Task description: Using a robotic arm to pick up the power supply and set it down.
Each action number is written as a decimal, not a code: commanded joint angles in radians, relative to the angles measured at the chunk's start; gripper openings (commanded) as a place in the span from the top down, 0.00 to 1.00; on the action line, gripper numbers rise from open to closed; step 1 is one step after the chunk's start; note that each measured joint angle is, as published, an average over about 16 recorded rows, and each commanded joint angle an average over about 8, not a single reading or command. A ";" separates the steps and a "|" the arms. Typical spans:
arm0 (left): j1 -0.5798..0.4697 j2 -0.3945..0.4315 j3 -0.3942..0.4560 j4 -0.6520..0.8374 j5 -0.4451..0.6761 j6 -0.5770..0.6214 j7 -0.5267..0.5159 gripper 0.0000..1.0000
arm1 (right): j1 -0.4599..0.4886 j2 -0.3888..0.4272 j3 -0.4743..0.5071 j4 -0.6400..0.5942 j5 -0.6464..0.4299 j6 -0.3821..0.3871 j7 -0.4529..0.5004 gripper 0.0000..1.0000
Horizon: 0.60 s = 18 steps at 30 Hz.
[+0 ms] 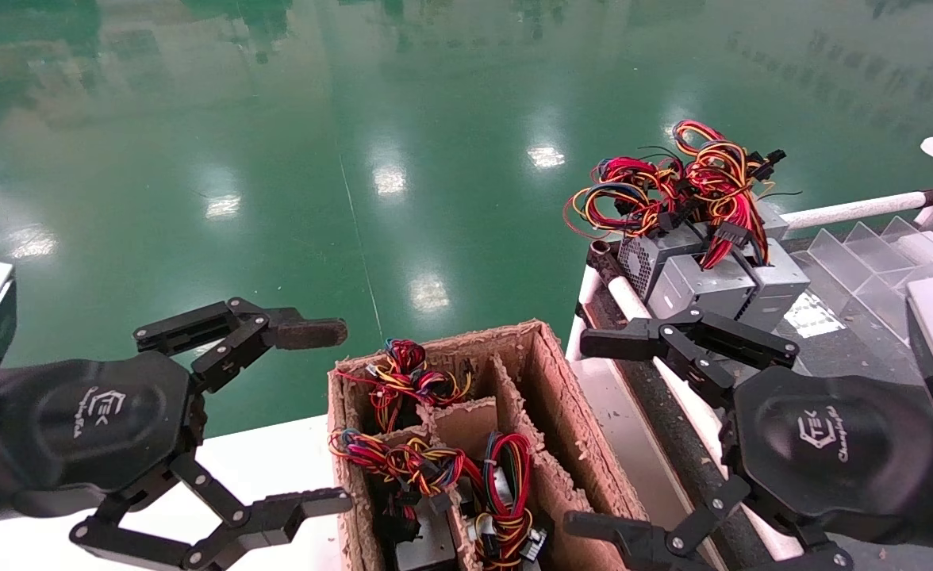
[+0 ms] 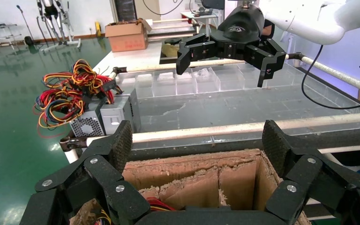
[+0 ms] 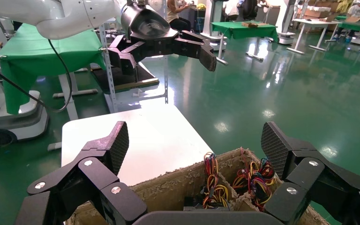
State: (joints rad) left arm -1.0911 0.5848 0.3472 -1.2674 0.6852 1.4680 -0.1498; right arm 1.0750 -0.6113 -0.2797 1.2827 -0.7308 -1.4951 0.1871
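Observation:
A torn cardboard box [image 1: 550,373] with dividers stands between my two arms. Power supplies sit upright in its compartments. One shows a grey metal top [image 1: 428,546] under a compact bundle of red, yellow and blue wires [image 1: 506,488]. Another bundle [image 1: 403,377] fills the far compartment. My left gripper [image 1: 316,419] hangs open to the left of the box, above its rim, holding nothing. My right gripper [image 1: 593,436] hangs open on the box's right side, also empty. The wrist views look over the box rim [image 2: 192,161] and its wires [image 3: 258,180] between spread fingers.
Three like grey boxes [image 1: 704,277] with sprawling red-and-yellow wire loops [image 1: 673,186] stand on the dark belt [image 1: 831,341] to the right, behind a white rail [image 1: 629,297]. Clear plastic dividers [image 1: 879,254] sit farther right. A white table [image 1: 260,468] lies under the left gripper.

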 commanded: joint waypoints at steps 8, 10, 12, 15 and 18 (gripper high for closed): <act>0.000 0.000 0.000 0.000 0.000 0.000 0.000 1.00 | 0.000 0.000 0.000 0.000 0.000 0.000 0.000 0.00; 0.000 0.000 0.000 0.000 0.000 0.000 0.000 1.00 | 0.000 0.000 0.000 0.000 0.000 0.000 0.000 0.00; 0.000 0.000 0.000 0.000 0.000 0.000 0.000 1.00 | 0.000 0.000 0.000 0.000 0.000 0.000 0.000 0.00; 0.000 0.000 0.000 0.000 0.000 0.000 0.000 1.00 | 0.000 0.000 0.000 0.000 0.000 0.000 0.000 0.00; 0.000 0.000 0.000 0.000 0.000 0.000 0.000 1.00 | 0.000 0.000 0.000 0.000 0.000 0.000 0.000 0.00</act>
State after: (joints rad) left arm -1.0911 0.5848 0.3472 -1.2674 0.6852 1.4680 -0.1498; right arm 1.0750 -0.6113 -0.2797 1.2827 -0.7309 -1.4951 0.1871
